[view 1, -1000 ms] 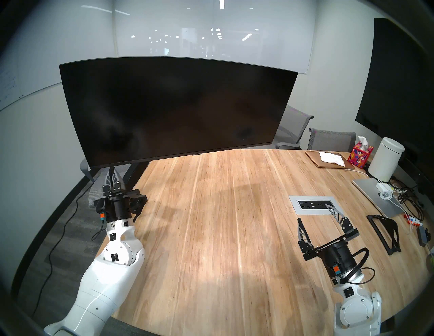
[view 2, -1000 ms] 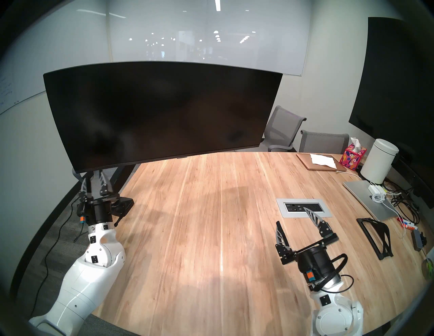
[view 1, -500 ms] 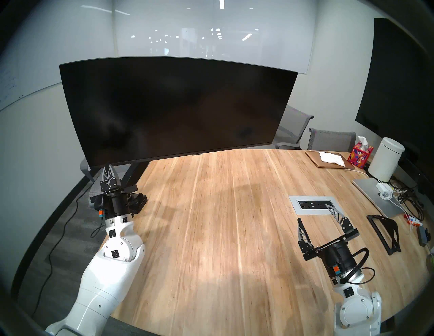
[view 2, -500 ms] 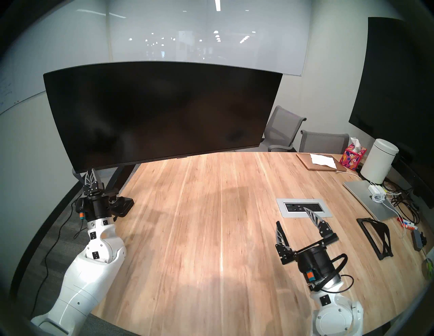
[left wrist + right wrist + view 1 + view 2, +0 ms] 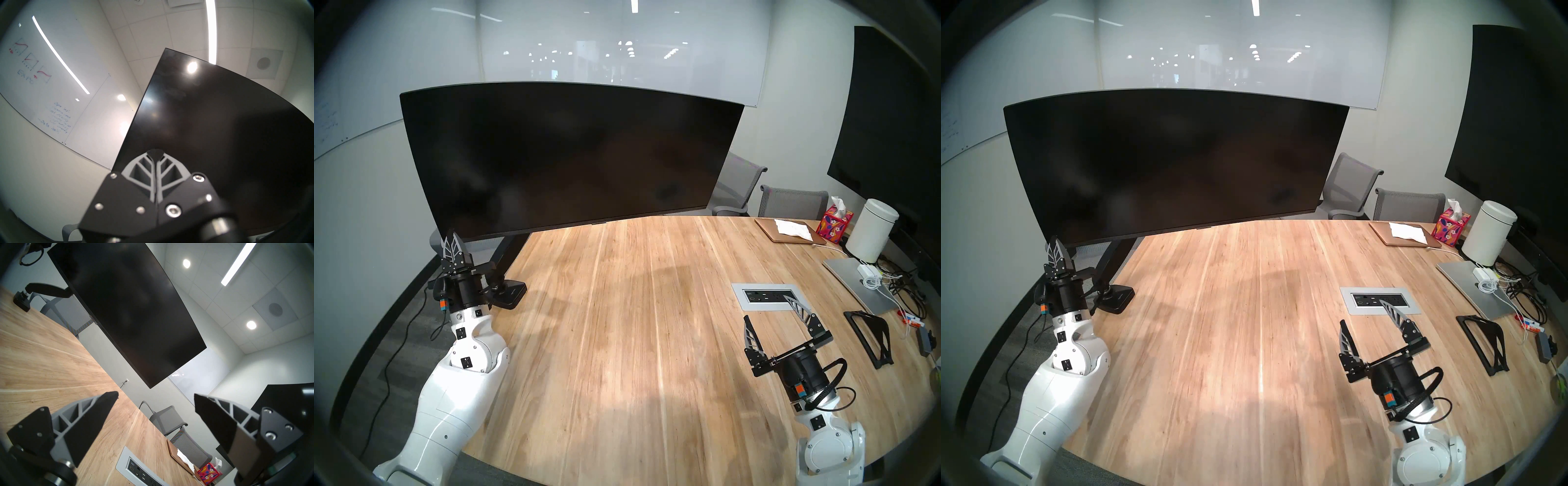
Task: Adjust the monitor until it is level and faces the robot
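1. Reaching up from the near left edge of the wooden table (image 5: 619, 339), the left arm (image 5: 449, 400) points its left gripper (image 5: 451, 234) upward at the lower left corner of the monitor (image 5: 565, 156); the two fingers are pressed flat together with nothing between them, and their tip sits at the screen's bottom edge. Whether it touches the screen cannot be told.
2. Hanging over the near right part of the table, the right gripper (image 5: 767, 307) has its fingers spread wide and holds nothing.
3. Just past the right gripper, a grey socket panel (image 5: 768, 297) is set into the tabletop.
4. On the left side of the table, behind the left wrist, the monitor's black clamp base (image 5: 512, 293) grips the table edge, and its black support arm (image 5: 509, 253) rises from it to the screen.
5. The monitor hangs over the far left of the table, dark, its left end nearer than its right, so its bottom edge looks sloped.
6. At the far right stand a white canister (image 5: 872, 234), a tissue box (image 5: 836, 225) and a tangle of cables (image 5: 897, 285).
7. Two grey chairs (image 5: 792, 203) sit behind the table, and a larger black screen (image 5: 897, 118) hangs on the right wall.
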Available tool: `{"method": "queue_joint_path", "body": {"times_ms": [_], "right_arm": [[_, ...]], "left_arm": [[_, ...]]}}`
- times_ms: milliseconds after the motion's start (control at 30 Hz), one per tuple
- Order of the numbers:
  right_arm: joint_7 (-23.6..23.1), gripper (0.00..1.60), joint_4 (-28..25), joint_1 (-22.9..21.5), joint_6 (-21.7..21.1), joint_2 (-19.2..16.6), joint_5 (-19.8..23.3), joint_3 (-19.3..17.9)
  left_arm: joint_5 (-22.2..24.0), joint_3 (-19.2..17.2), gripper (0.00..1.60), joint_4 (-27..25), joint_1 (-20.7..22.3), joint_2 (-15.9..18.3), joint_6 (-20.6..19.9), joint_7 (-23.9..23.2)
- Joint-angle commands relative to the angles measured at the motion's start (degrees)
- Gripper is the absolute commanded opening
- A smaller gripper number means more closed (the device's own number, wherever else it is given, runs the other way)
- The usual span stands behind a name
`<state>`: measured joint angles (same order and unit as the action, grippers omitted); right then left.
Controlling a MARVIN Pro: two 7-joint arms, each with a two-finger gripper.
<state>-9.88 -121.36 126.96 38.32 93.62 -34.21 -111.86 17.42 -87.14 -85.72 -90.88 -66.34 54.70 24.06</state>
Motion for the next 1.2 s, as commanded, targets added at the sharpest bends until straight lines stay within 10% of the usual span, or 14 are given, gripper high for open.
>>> {"method": "queue_joint_path", "body": {"times_ms": [0, 1167], "right_arm": [[0.17, 1.60, -1.19, -0.10, 0.09, 0.10, 0.35, 0.02], [0.18, 1.60, -1.18, -0.11, 0.10, 0.10, 0.35, 0.02]], "left_arm": [[0.81, -0.06, 0.00, 0.27, 2.42, 2.58, 0.30, -2.05], [4.43, -3.76, 0.00, 9.64, 9.29, -2.60, 0.30, -12.83]]}}
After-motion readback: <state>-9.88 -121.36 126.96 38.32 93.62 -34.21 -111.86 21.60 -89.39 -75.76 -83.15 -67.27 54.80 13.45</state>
